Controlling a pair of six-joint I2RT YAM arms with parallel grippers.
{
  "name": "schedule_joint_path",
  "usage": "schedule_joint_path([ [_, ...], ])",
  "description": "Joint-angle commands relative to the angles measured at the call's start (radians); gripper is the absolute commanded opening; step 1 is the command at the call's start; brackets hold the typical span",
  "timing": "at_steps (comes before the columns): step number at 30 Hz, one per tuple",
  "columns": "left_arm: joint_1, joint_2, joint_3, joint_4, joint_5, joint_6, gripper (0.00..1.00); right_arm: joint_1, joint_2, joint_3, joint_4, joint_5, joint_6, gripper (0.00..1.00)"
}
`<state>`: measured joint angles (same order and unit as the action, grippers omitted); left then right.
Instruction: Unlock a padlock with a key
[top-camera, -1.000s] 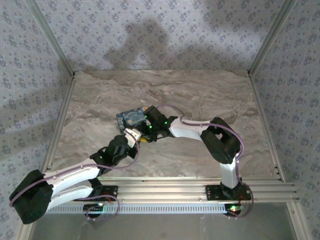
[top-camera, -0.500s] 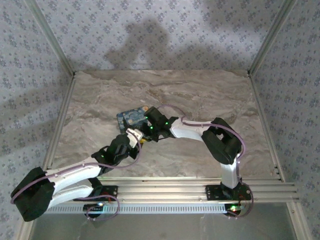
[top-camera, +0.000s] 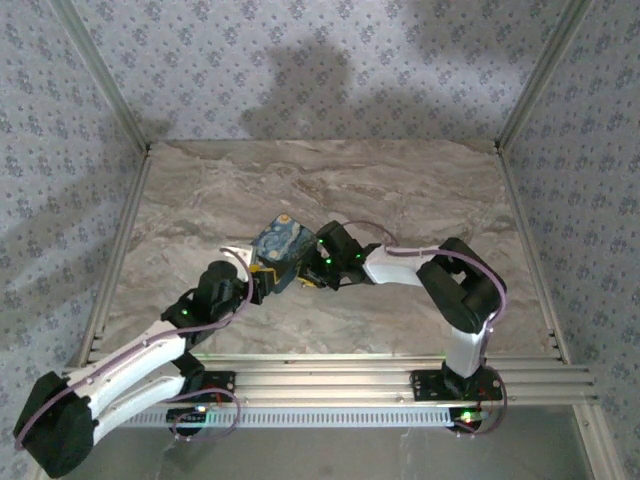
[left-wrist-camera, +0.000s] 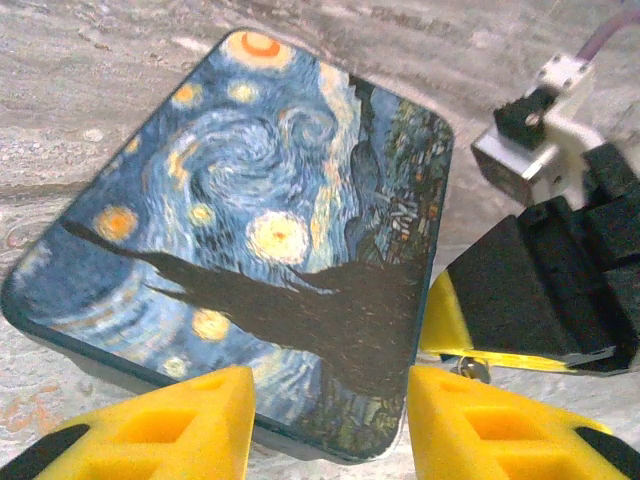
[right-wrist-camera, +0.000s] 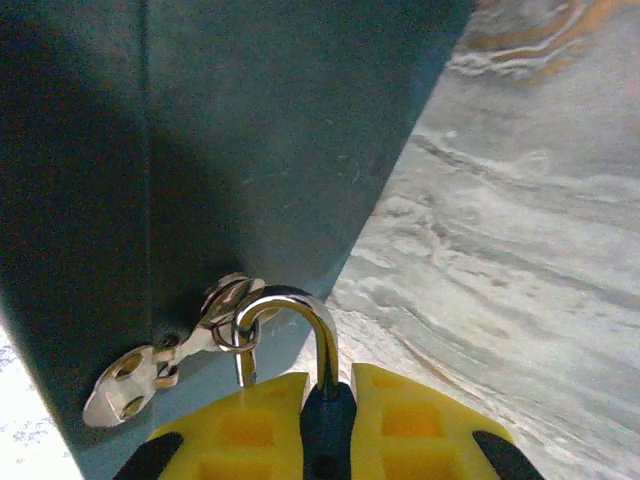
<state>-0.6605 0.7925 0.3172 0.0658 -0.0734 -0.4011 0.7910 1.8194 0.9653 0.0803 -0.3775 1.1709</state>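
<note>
A padlock (right-wrist-camera: 325, 430) with a dark body and a silver shackle (right-wrist-camera: 300, 315) hangs through the metal latch (right-wrist-camera: 180, 360) of a teal box (right-wrist-camera: 200, 150). My right gripper (right-wrist-camera: 328, 385) is shut on the padlock's body, and the shackle's shorter leg seems to end free beside one finger. The box lid (left-wrist-camera: 260, 210) carries a starry night painting. My left gripper (left-wrist-camera: 330, 430) is open, its yellow fingers astride the box's near corner. From above, the box (top-camera: 275, 250) lies between the left gripper (top-camera: 262, 280) and the right gripper (top-camera: 305, 272). The key is hidden.
The marble-patterned table (top-camera: 400, 190) is framed by aluminium rails (top-camera: 525, 240) and patterned walls. The right gripper's black and yellow fingers (left-wrist-camera: 450, 320) sit close beside the box's right edge, with a small metal piece (left-wrist-camera: 475, 370) under them.
The left gripper has gone from shut to open and its arm has swung left. The right gripper has closed on the padlock. The box has turned and shifted toward the right.
</note>
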Motion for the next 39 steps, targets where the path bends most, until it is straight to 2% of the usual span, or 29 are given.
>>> schedule_joint_path([
  [1,0.012,-0.054,-0.023,-0.049,0.033,-0.053,0.45,-0.007,-0.038,-0.03,0.0,0.049,0.016,0.0],
  [5,0.017,-0.097,-0.044,-0.066,0.038,-0.067,0.46,-0.005,-0.056,-0.045,0.031,0.086,0.027,0.01],
  [12,0.02,-0.137,-0.064,-0.085,0.05,-0.074,0.46,0.003,-0.121,-0.085,0.078,0.199,0.033,0.17],
  [32,0.021,-0.226,-0.09,-0.136,0.054,-0.087,0.48,-0.032,-0.047,-0.121,0.229,0.192,0.032,0.18],
  [39,0.021,-0.229,-0.087,-0.148,0.054,-0.083,0.48,-0.032,-0.072,-0.173,0.289,0.266,0.077,0.21],
])
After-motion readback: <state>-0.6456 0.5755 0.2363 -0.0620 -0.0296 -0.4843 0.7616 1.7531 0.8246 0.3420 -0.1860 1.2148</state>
